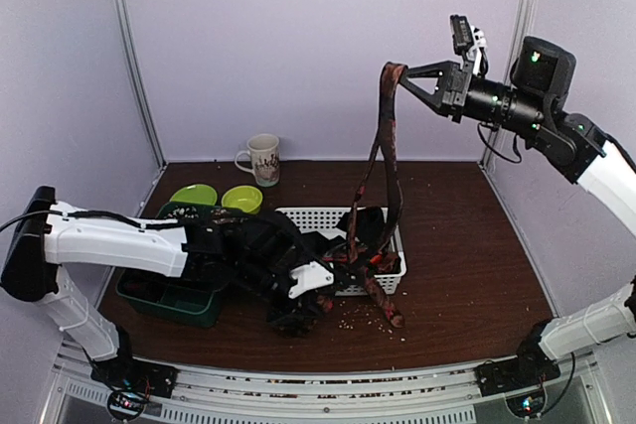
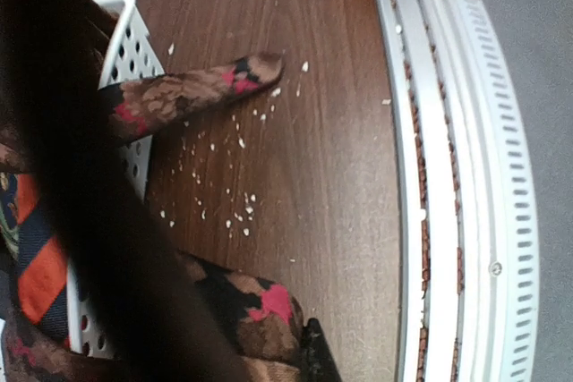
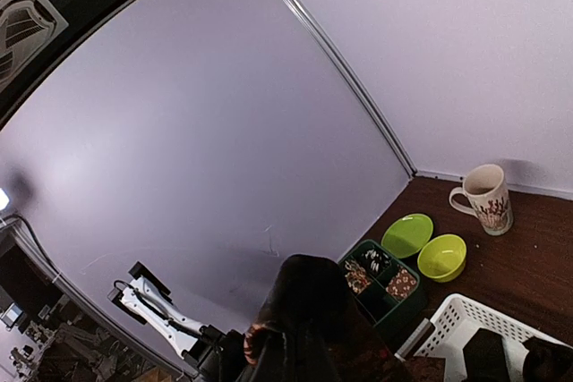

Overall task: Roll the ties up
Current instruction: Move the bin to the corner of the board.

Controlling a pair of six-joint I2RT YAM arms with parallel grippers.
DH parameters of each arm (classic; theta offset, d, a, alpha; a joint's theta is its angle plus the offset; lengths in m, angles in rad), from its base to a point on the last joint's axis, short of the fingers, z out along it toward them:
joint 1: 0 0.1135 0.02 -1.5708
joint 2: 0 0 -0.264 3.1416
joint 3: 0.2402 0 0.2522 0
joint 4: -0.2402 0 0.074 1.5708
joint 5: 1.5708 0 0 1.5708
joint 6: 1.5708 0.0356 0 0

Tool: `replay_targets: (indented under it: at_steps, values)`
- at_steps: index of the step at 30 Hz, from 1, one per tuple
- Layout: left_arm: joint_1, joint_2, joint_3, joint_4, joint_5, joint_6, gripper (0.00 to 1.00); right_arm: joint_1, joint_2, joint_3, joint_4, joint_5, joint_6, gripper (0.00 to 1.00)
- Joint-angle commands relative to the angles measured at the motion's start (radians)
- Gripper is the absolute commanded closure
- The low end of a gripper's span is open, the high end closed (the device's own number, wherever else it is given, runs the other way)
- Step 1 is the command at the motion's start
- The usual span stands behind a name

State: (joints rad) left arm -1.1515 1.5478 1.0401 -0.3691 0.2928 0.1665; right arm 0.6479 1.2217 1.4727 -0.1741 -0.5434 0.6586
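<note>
My right gripper (image 1: 399, 75) is raised high at the back right and is shut on a brown-patterned tie (image 1: 383, 161). The tie hangs in two strands down into the white basket (image 1: 306, 215), and its tip (image 1: 394, 319) lies on the table. In the right wrist view the tie's dark fabric (image 3: 315, 306) covers the jaws. My left gripper (image 1: 298, 313) is low at the basket's front edge. In the left wrist view one dark fingertip (image 2: 317, 357) presses against a fold of the same tie (image 2: 255, 306). An orange-red and navy striped tie (image 2: 40, 270) lies in the basket (image 2: 124, 38).
A green divided tray (image 1: 164, 297) holding rolled ties stands at the left under my left arm. Two lime bowls (image 1: 194, 194) (image 1: 241, 199) and a mug (image 1: 264, 159) stand behind it. White crumbs (image 1: 358, 323) litter the table. The metal rail (image 2: 448, 176) marks the near edge.
</note>
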Motion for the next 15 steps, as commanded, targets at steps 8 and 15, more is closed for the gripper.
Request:
replay_targets:
  at_steps: [8,15]
  values:
    - [0.018,0.328,0.084,0.057,-0.298,-0.145,1.0,-0.006,-0.2,-0.358,-0.001,0.098,-0.011,1.0]
    - [0.12,0.397,0.228,0.162,-0.331,-0.158,1.0,-0.04,-0.229,-0.463,-0.042,0.224,0.0,1.0]
